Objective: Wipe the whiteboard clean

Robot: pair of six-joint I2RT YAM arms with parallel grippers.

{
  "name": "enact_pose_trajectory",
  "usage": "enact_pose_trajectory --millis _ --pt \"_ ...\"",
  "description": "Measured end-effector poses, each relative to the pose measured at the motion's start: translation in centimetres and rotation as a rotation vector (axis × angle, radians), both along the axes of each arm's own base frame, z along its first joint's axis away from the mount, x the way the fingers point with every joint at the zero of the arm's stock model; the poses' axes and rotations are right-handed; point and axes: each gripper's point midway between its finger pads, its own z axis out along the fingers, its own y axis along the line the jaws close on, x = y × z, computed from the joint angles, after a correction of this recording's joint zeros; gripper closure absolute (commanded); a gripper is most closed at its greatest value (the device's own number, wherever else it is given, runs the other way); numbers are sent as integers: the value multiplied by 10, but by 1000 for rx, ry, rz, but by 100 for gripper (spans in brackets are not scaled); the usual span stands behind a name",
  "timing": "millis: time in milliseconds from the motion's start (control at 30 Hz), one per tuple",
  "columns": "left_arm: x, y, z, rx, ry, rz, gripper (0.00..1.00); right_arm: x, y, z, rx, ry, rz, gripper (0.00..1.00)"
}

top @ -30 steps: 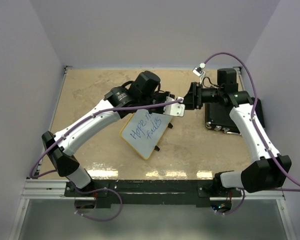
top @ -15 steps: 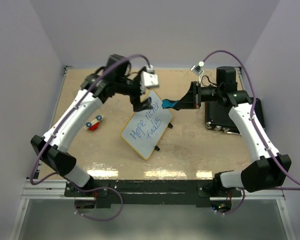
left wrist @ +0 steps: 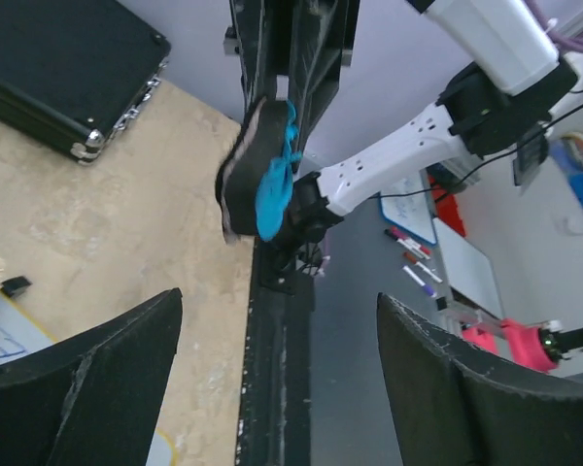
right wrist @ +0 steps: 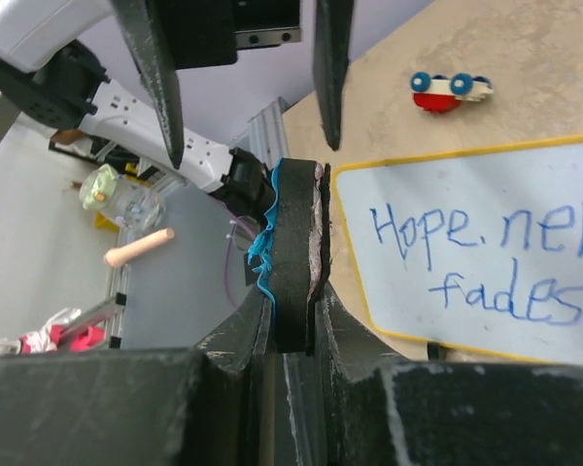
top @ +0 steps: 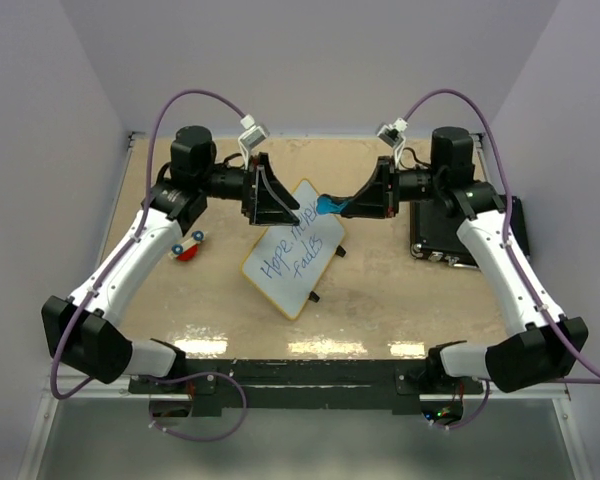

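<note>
Whiteboard (top: pixel 293 262) lies flat on the desk (top: pixel 380 290) in the overhead view, near the middle and turned at an angle, its blue handwriting unwiped. We see the left end effector (top: pixel 285 208) above the board's far corner, its fingers spread apart with nothing between them. Facing it from the right, the right end effector (top: pixel 345 207) is clamped on an eraser (top: pixel 328 206) with one blue face. The eraser is over the board's far edge; it is held up clear of the board. A black case (top: pixel 438 238) sits on the desk under the right arm. A small red and white toy car (top: pixel 188 246) rests left of the board, apart from it.

From the left wrist camera, we look between the two wide-set fingers (left wrist: pixel 87 388) at the eraser, pinched in the other arm's black fingers. The case lies at the upper left. A corner of the board with one black tab (left wrist: pixel 15 285) shows at the lower left.

From the right wrist camera, the eraser stands on edge, squeezed from both sides by this arm's own fingers (right wrist: pixel 243 340). We see the board just right of it, yellow-framed, its blue words including "Hope" and "fades". The toy car lies beyond the board. The left arm's two fingertips point down from the top, apart from the eraser.
</note>
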Motion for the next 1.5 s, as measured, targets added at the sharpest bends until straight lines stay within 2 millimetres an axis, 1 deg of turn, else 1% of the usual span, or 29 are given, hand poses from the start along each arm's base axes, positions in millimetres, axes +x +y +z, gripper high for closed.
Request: enact_pose_trajectory --millis 133,233,400,500,533,600,633,700,733,800,833,867,933,1033,1100,1200,1300,1367,1400,1467,1500 --pt "-2 -3 14 -47 38 -22 23 -16 19 3 7 -29 75 100" --pt "-4 -5 24 -81 36 -39 27 -23 26 8 18 -50 103 100" --pt "-10 -11 20 -95 77 -65 30 -27 33 17 30 -83 113 100" --pt "-14 -14 21 -102 83 -79 37 -30 38 22 35 -100 126 100" --pt "-15 -14 22 -105 82 -84 42 -32 39 23 36 -103 133 100" --pt "-16 -15 23 -109 82 -85 49 -35 42 25 39 -109 143 100" --pt "-16 -15 23 -110 83 -85 58 -36 43 26 40 -111 147 100" --pt "-16 -14 24 -112 87 -86 68 -36 44 27 41 -116 148 100" --pt "-17 -14 24 -113 84 -92 81 -35 44 26 40 -117 143 87" --pt "-17 -14 25 -117 79 -94 94 -31 44 25 32 -116 122 53" --pt "-16 -14 25 -117 79 -90 100 -30 44 25 27 -114 113 14" --pt "-15 -13 25 -117 86 -85 100 -28 44 25 20 -113 100 8" --pt "-13 -11 21 -114 99 -77 100 -21 43 27 -3 -147 57 4" --pt "-9 -8 16 -104 127 -58 100 -2 37 35 -62 -271 -44 4" --pt "-6 -9 12 -94 146 -38 100 6 29 43 -96 -381 -98 4" --pt "-2 -8 2 -62 183 7 100 4 13 58 -145 -579 -162 6" --pt "2 -7 -6 -29 214 69 100 -7 5 78 -180 -756 -176 9" --pt "7 -5 -11 -1 233 124 100 -15 11 92 -194 -876 -152 14" --pt "10 -5 -12 10 237 146 100 -18 16 95 -208 -935 -131 15" --pt "16 -3 -13 33 237 195 100 -24 26 92 -238 -1009 -87 20" --pt "17 -3 -13 40 237 208 100 -25 32 86 -266 -1044 -55 22"
